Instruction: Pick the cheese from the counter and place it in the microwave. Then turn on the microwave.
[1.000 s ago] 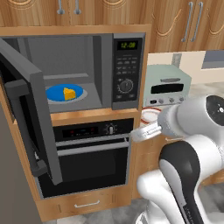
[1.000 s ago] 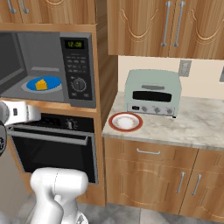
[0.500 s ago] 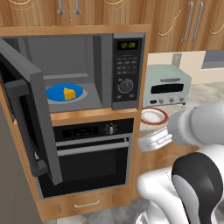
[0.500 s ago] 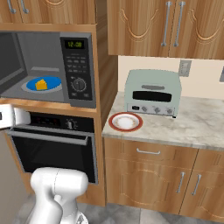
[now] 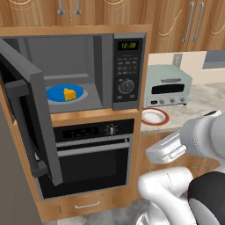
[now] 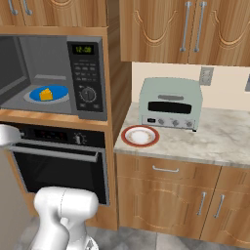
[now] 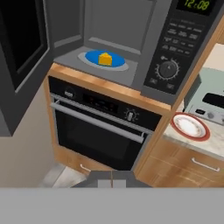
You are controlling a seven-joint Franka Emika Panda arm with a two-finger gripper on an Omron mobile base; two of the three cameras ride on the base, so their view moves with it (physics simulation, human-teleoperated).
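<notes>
The tool [image 5: 151, 156] fingers are in view.

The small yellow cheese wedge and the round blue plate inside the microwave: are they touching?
Touching. In the hand view, the small yellow cheese wedge sits directly on the round blue plate inside the open black-grey microwave, with no gap beneath it.

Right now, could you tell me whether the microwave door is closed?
No, the microwave door stands swung wide open to the left, with the cheese on the blue plate inside.

Green "12:08" on the microwave [image 5: 88, 74] display [image 5: 127, 45].
</notes>
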